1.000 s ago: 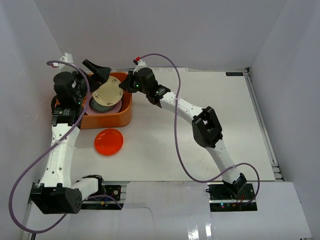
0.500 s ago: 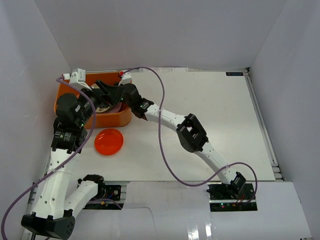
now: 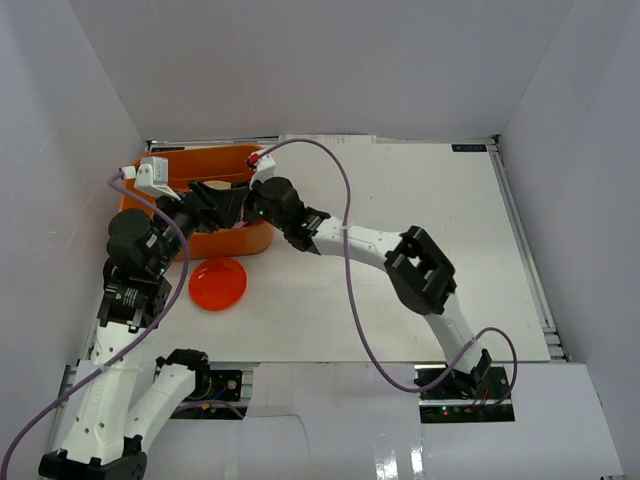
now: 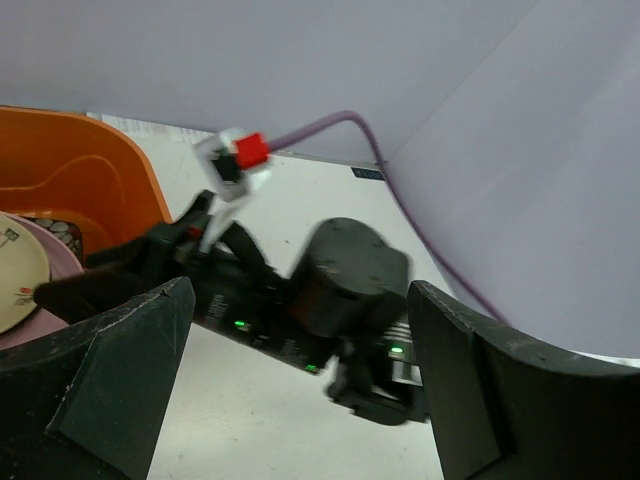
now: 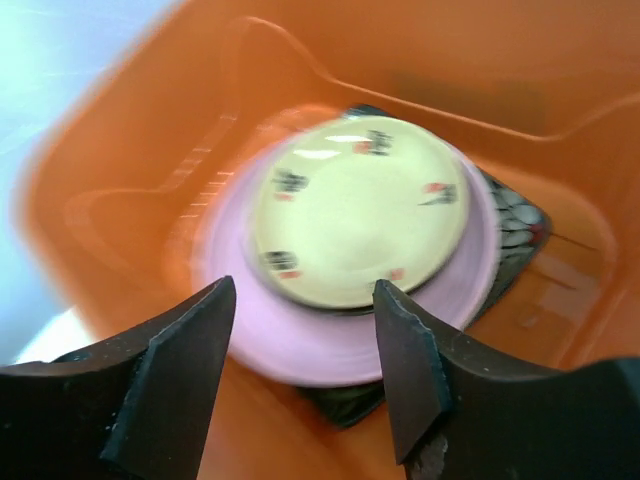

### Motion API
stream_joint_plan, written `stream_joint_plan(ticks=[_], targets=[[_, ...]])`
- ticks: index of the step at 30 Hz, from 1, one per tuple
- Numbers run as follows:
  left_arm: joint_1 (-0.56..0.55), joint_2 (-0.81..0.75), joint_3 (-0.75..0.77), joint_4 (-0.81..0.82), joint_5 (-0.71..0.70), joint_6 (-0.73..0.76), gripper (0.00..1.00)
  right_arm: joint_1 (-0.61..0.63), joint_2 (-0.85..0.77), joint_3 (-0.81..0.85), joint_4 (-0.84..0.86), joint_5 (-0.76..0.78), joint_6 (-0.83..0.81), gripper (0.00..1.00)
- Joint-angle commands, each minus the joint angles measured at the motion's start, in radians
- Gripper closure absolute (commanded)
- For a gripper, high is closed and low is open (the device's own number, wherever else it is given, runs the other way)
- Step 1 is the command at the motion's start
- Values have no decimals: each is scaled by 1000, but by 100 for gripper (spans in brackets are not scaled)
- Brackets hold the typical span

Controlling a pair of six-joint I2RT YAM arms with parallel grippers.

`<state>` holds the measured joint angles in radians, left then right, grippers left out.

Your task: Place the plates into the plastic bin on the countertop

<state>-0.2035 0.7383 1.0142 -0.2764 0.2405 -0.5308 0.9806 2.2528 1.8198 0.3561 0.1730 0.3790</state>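
White table (image 3: 420,260): hands open at bin (image 5: 120,200)

R hand (image 5: 300,295) open, empty; cream plate (image 5: 355,205) right below it, atop pink plate (image 5: 270,345) w/ black plate (image 5: 515,215) under. L hand (image 4: 300,300) wide open, empty. Red plate (image 3: 218,283) on table near L hand.

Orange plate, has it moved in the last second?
No. The orange plate lies in the same spot on the table, just in front of the bin's near wall.

one orange bin (image 3: 225,241). three plates in it: cream plate (image 5: 355,210), pink plate (image 5: 262,340), black plate (image 5: 515,215). one orange-red plate (image 3: 218,283) outside.
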Motion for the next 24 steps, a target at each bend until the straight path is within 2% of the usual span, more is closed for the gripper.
stream_joint_plan(ticks=[1, 5, 10, 12, 13, 16, 18, 21, 24], targets=[[-14, -19, -17, 0, -23, 11, 2, -14, -285, -202, 107, -76, 12, 35], [-25, -51, -69, -18, -21, 15, 2, -14, -484, -611, 121, -75, 95, 35], [-30, -82, -140, -29, -12, 26, 2, -13, -594, -775, 129, -81, 133, 31], [-31, -91, -143, -33, -10, 38, 2, -2, -610, -836, 147, -70, 161, 25], [-31, -96, -141, -33, -18, 46, 2, 1, -607, -855, 152, -63, 181, 20], [-39, -108, -135, -33, -41, 71, 2, 27, -563, -927, 200, -56, 329, 20], [-48, -112, -131, -33, -47, 84, 2, 61, -504, -961, 309, -46, 456, 20], [-68, -123, -140, -27, -63, 109, 2, 101, -377, -921, 372, -59, 544, 25], [-88, -154, -180, -23, -124, 135, 2, 142, -250, -805, 364, -50, 584, 34]])
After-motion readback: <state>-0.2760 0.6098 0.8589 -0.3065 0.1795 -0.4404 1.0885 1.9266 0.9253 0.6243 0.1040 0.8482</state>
